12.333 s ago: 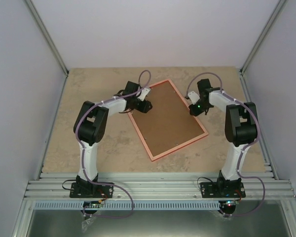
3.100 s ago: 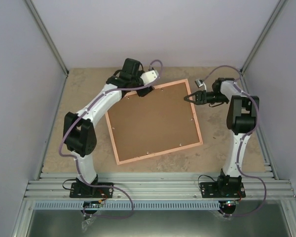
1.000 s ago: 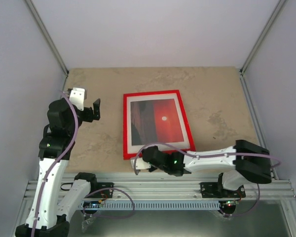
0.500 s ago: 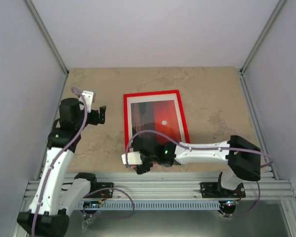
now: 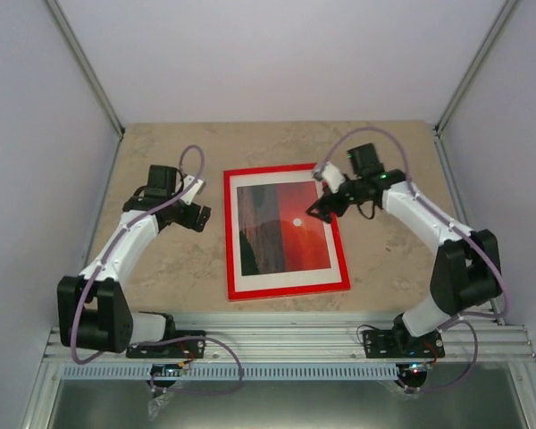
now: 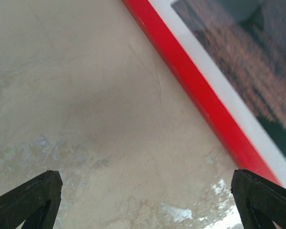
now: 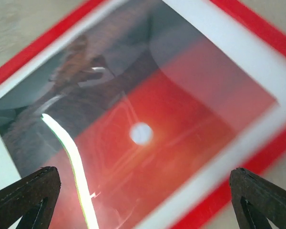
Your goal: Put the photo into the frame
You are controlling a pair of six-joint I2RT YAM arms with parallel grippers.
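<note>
Frame (image 5: 287,289) face up on table (image 5: 161,268), photo (image 5: 284,234) inside. Right jaws, at its near-left corner a moment ago, now spread over its right side. Left jaws spread, just left of it.
</note>
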